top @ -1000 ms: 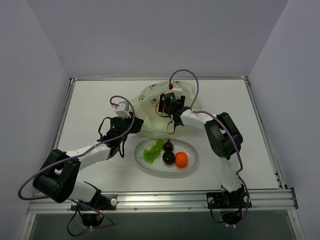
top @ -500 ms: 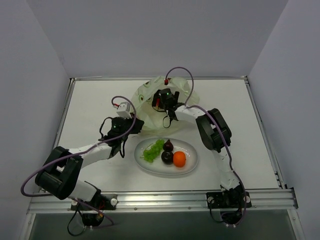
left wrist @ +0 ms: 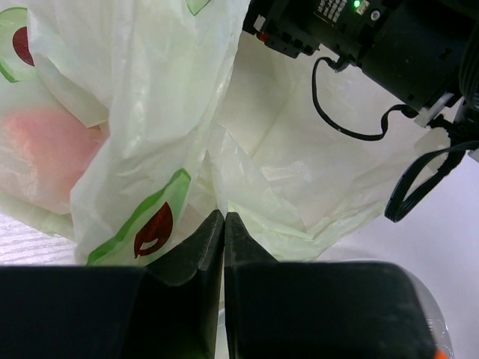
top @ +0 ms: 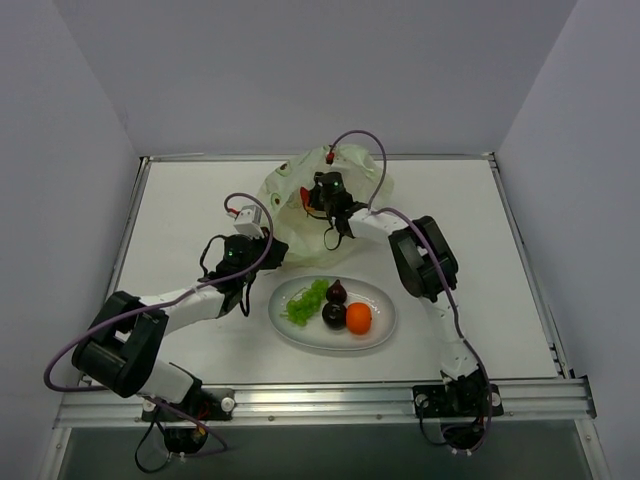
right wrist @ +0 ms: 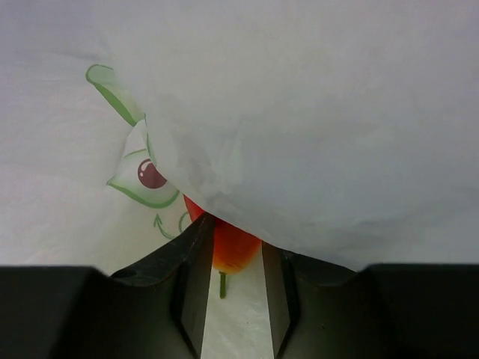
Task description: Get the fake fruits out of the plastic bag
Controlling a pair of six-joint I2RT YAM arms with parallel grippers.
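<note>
Plastic bag [top: 300,225]: thin, crinkled, translucent pale green-white film. It is heaped by the middle of the far edge of the table [top: 180,220]. The print is small dark-red ovals in green outlines.

Left gripper [left wrist: 224,218]: jaws pinched together on a fold of the film at the bag's near-left rim. No gap shows between the black fingers. From above, this gripper [top: 268,250] sits at the bag's near-left edge and holds the mouth up. A blurred pink patch [left wrist: 41,161] shows through the film on the left of the left wrist view. Cannot tell what it is.

Right gripper [right wrist: 236,233]: reaches into the bag from the near-right, with film draped over and around it. From above, its black wrist [top: 330,192] sits in the bag's mouth. Jaws are partly drawn in on the orange-red piece [right wrist: 233,250], which lies beyond the fingertips, partly behind the left finger, not yet gripped. The piece is glossy and smooth, red at the top shading to orange below, with a thin green stem. It is inside the bag and half covered by a fold.

Plate [top: 385,322]: white, oval, shallow, at the middle of the table toward the near edge, just clear of the bag. On it:
- green grape bunch [top: 305,300], knobbly, left side
- two maroon balls [top: 337,291], dark and shiny, centre, one behind the other
- round orange [top: 359,318], touching the nearer ball on its right
</note>
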